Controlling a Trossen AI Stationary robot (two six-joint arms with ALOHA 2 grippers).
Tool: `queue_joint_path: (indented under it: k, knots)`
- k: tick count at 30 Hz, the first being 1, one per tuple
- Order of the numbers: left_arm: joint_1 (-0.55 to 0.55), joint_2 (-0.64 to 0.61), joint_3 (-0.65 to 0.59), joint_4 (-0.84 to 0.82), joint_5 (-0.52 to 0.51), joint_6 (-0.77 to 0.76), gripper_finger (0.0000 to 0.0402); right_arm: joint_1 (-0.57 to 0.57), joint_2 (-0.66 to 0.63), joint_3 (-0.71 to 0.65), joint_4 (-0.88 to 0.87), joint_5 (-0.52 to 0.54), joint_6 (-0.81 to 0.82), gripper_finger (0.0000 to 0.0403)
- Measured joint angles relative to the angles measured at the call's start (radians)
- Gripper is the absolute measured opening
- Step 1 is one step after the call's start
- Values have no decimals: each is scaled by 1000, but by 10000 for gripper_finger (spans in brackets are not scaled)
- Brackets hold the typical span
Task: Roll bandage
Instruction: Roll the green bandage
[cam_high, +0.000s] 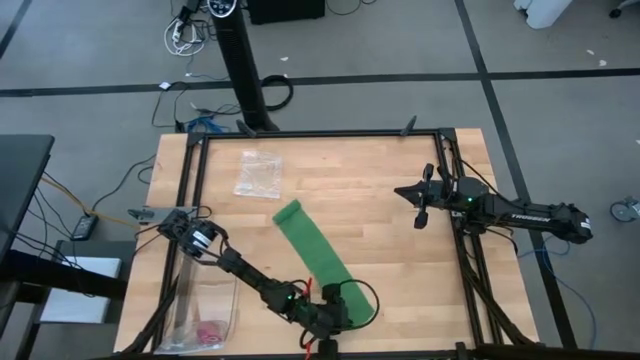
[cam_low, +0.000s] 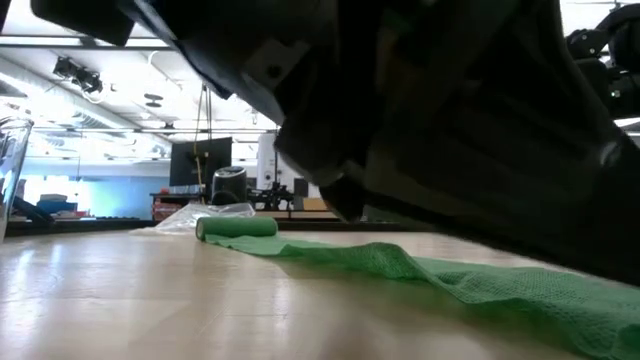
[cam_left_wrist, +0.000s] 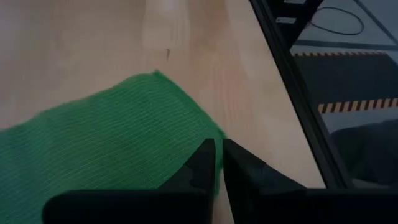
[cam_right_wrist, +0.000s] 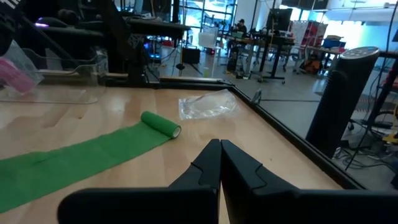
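The bright green bandage (cam_high: 318, 255) lies as a long strip slanting across the table. Its rolled end (cam_high: 290, 212) is toward the middle, and shows as a small cylinder in the low view (cam_low: 237, 227) and the right wrist view (cam_right_wrist: 160, 123). Its flat end (cam_high: 358, 297) is near the table's near edge. My left gripper (cam_high: 335, 303) is low over that flat end and is shut on its edge (cam_left_wrist: 218, 146). My right gripper (cam_high: 421, 208) is shut and empty above the table's right side, clear of the bandage (cam_right_wrist: 220, 146). My left gripper pinches the side edge of the bandage's flat end (cam_left_wrist: 208, 134) between its two fingers, close by the end's corner. Green fabric shows in the narrow gap between the fingers. The strip lies flat and slack on the table.
A clear plastic bag (cam_high: 258, 172) lies at the far left of the table. Another clear bag holding a small pink item (cam_high: 207, 330) lies at the near left edge. Black frame rails (cam_high: 468, 270) run round the tabletop. Bare wood lies between the bandage and my right gripper.
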Motion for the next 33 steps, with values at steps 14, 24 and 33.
queue_joint_path:
  k: [14,24,33]
  knots:
    - [-4,12,21,22,32,46,40,1,0,0,6,-10,290,8]
    - [-1,-121,146,-354,-16,120,60,1,0,0,21,-10,274,8]
    - [-20,-205,141,-382,-43,239,32,3,0,0,97,-151,229,8]
